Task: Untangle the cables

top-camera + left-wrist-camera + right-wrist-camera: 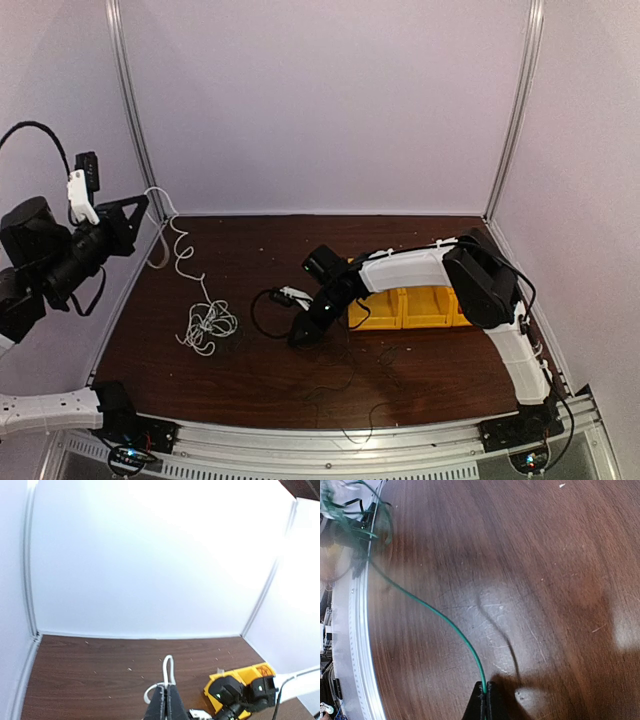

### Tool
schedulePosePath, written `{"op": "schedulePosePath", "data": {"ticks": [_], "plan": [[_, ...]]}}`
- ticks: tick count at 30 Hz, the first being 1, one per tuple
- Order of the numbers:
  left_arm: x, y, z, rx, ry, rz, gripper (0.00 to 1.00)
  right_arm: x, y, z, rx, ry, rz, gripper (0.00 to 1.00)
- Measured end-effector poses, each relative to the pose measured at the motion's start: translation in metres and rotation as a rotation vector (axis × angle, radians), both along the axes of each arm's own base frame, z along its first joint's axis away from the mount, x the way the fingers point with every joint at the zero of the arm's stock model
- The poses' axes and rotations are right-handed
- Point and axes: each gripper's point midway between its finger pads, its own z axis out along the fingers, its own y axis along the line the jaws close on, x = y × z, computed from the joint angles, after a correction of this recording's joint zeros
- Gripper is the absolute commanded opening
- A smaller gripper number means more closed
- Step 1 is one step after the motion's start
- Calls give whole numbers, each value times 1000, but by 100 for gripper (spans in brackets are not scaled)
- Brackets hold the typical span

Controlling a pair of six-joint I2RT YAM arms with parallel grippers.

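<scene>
My left pincer [140, 208], raised above the left edge of the dark wood bench [420, 380], was clamped on the thin white cable [168, 657]. The cable ran down-right to its tangled heap [208, 325]. My right pincer [300, 335], low at mid-bench, was shut on a thin green wire [435, 615]. The heap lay to its left, and I judged it the nearer arm.

I find nothing I can read: no text, label, brand, number or sign shows legibly on the bins [420, 308], the table [250, 380] or the cables [208, 322].
</scene>
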Motion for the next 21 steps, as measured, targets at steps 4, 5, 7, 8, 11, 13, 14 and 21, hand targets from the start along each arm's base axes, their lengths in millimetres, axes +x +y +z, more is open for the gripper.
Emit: {"op": "schedulePosePath", "data": {"ticks": [4,5,7,8,11,13,14,21], "plan": [[-1,31,69,50,-51,135,0,2,0,-1,-7,-5,-10,0],[0,36,84,69,-61,162,0,3,0,-1,-8,-7,-12,0],[1,43,116,104,-86,204,0,4,0,-1,-12,-14,-16,0],[2,45,130,124,-97,219,0,5,0,-1,-13,-17,-17,0],[4,49,174,169,-144,255,0,8,1,0,-16,-30,-23,0],[4,51,200,201,-174,274,0,9,1,0,-21,-37,-28,0],[5,51,215,217,-192,281,0,10,1,0,-23,-40,-30,0],[1,43,280,194,-319,271,0,16,1,-1,-36,-71,-36,0]]}}
